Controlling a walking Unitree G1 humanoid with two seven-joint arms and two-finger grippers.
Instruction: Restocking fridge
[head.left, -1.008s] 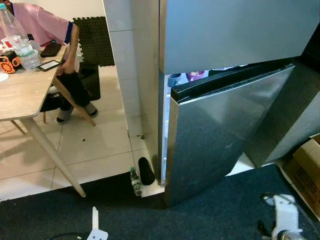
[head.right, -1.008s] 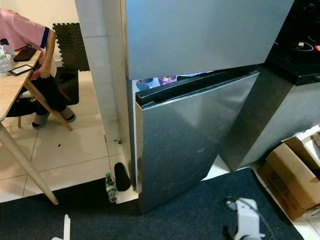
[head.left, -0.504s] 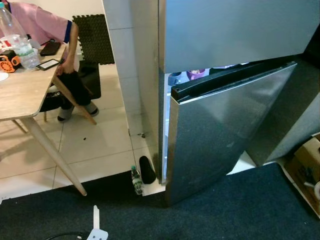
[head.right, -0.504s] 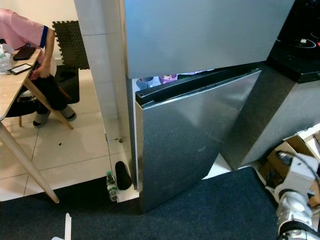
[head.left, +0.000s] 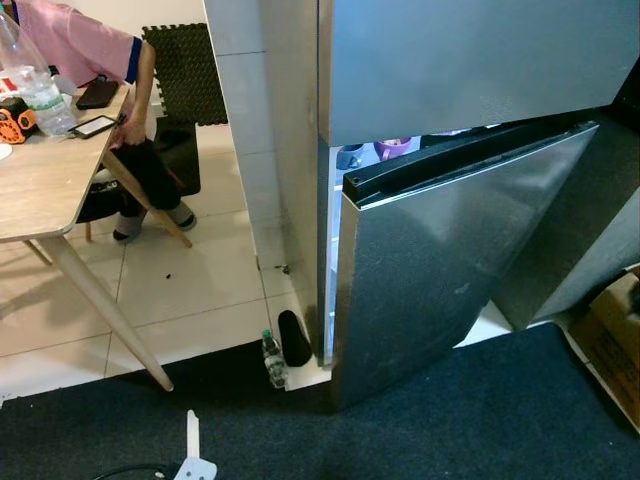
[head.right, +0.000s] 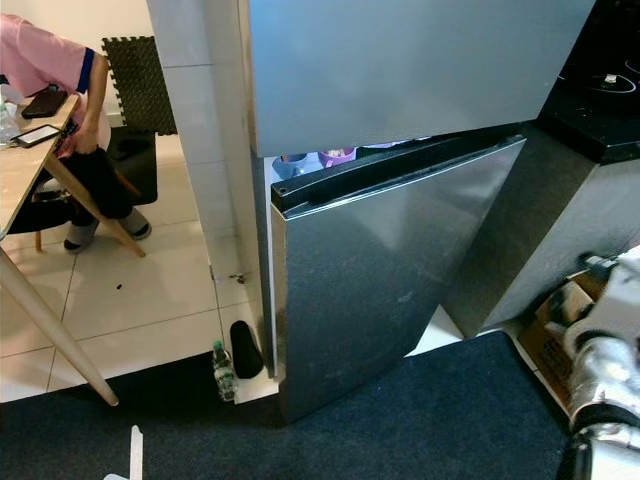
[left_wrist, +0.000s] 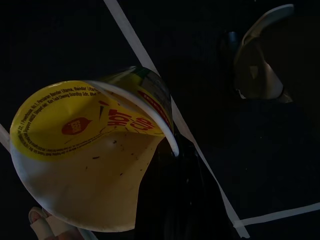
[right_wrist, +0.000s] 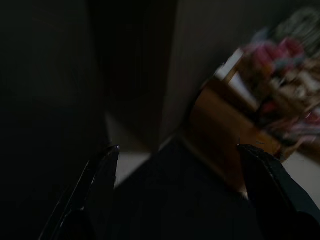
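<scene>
Noodle cup (left_wrist: 90, 150) gripped in left tool (left_wrist: 165, 195) (yellow lid peeling), right tool (right_wrist: 177, 165) spread wide, fridge door (head.left: 450, 270) ajar

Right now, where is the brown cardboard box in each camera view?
Left eye view: brown cardboard box at the right edge.
Right eye view: lower right, beside the right arm.
Left wrist view: yellow-and-white cup instead.
Right wrist view: blurred, ahead of the open right gripper.
Landmark: ajar silver fridge door, left of it in eye views.

The steel fridge (head.left: 440, 90) stands with its lower door (head.left: 440, 270) ajar, interior lit.
</scene>
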